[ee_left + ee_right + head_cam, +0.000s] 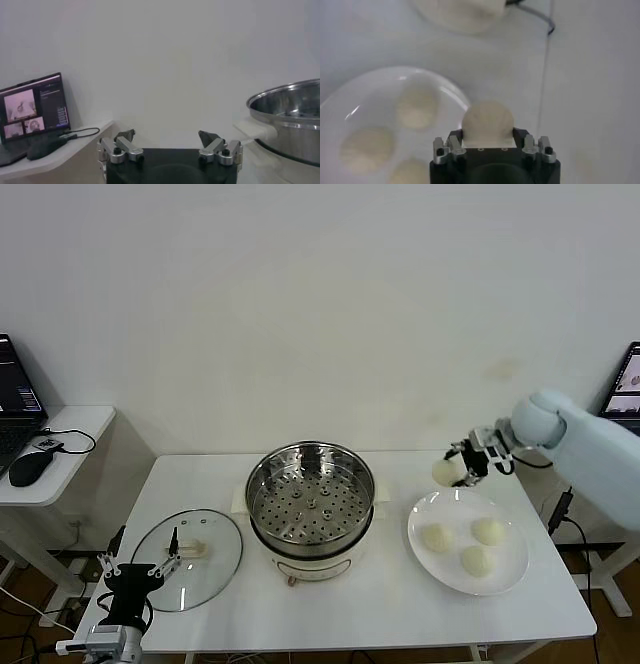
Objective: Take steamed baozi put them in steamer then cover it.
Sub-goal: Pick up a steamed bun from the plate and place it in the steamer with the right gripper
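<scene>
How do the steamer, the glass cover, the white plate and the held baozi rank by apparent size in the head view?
1. Steamer, largest.
2. White plate and glass cover: look about alike, so unranked.
3. Baozi in the right hand: smallest, though it is lifted off the table, which may skew it slightly.

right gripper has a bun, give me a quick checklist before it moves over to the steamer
1. Bun held: the right gripper is shut on one bun, lifted above the table. Ok.
2. Steamer uncovered: perforated tray visible, nothing on it. Ok.
3. Lid out of the way: flat on the table, left of the steamer. Ok.
4. Left gripper clear of the path: open, held high on the left. Ok.
5. Other buns: three sit on the plate. Ok.
6. Grip firmness: cannot tell.
</scene>
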`<state>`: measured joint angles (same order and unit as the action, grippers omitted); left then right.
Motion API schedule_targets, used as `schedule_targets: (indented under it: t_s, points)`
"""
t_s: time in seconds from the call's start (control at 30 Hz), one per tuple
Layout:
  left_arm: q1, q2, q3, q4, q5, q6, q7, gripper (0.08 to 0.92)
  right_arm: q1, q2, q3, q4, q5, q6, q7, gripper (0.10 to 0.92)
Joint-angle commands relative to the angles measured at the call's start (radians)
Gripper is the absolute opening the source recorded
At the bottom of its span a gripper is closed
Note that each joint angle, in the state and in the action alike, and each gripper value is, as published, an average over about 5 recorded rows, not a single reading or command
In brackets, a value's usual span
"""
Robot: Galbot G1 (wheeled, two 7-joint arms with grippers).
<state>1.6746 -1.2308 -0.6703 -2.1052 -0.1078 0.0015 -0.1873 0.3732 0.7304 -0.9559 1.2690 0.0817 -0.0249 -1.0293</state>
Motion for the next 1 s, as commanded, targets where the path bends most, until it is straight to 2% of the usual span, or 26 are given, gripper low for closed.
schedule_targets:
  t_s: [0.03,0.23,0.5,1.0]
  points:
    - [-0.002,0.003,-0.001,0.001,-0.009,0.0,0.001,0.823,0.244,0.185,-0.199,-0.005,0.137,0.027,0.034,0.626]
    - [-0.001,0.005,-0.018,0.011,-0.02,-0.001,0.001,0.823,0.238,0.363,-0.224,-0.046,0.129,0.077,0.07,0.628]
    - [0.003,-0.006,-0.04,0.014,-0.025,-0.003,0.0,0.823,0.204,0.531,-0.261,-0.102,0.026,0.182,0.087,0.628]
    - [0.003,-0.027,-0.064,0.01,-0.031,-0.004,-0.002,0.823,0.069,0.578,-0.319,-0.188,-0.227,0.384,0.132,0.636]
